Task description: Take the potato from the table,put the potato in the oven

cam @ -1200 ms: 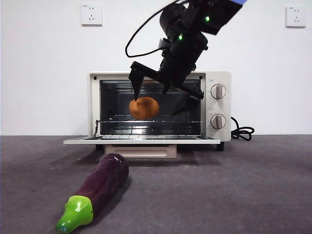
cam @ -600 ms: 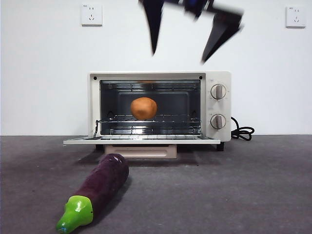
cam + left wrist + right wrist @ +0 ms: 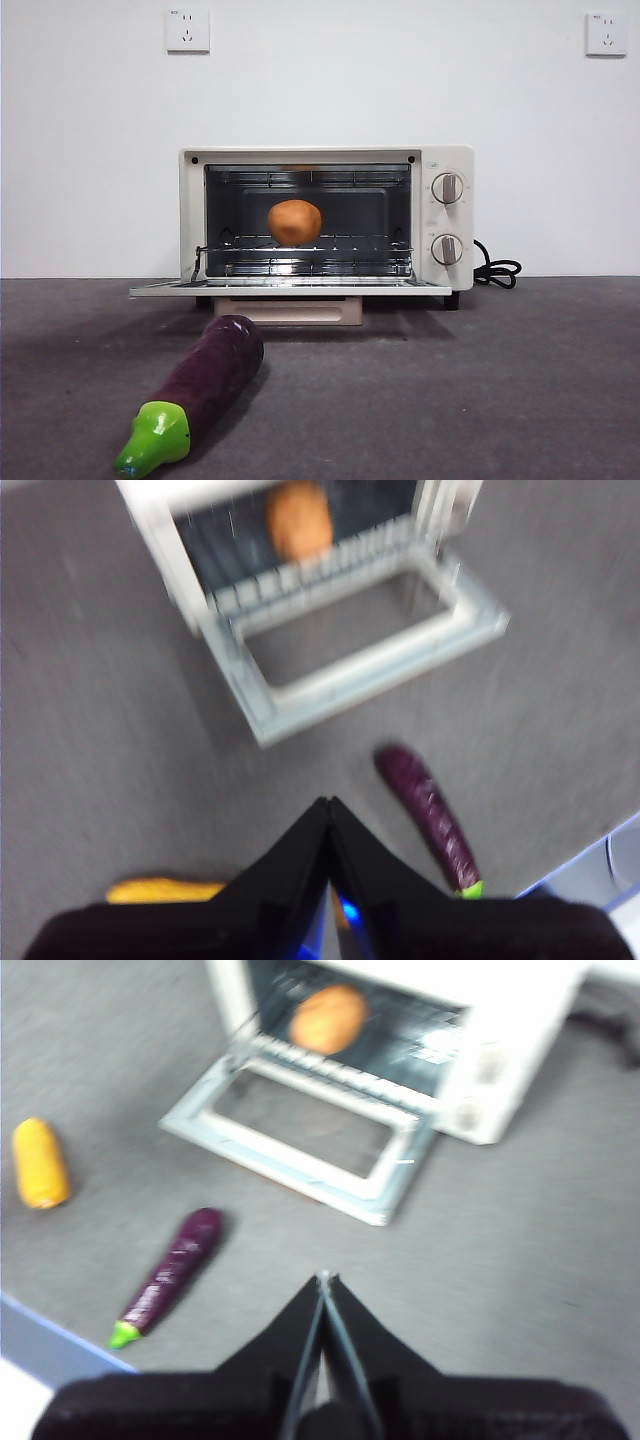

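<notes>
One potato (image 3: 295, 221), front to back on oven (image 3: 448, 210) rack.

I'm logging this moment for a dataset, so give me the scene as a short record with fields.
potato: on the wire rack inside the oven
oven: door open, lying flat toward the front
eggplant: on the table in front of the oven, green stem toward the camera
yellow item: on the table, apart from the eggplant
left gripper: jaws shut, empty, above the table
right gripper: jaws shut, empty, above the table
</notes>
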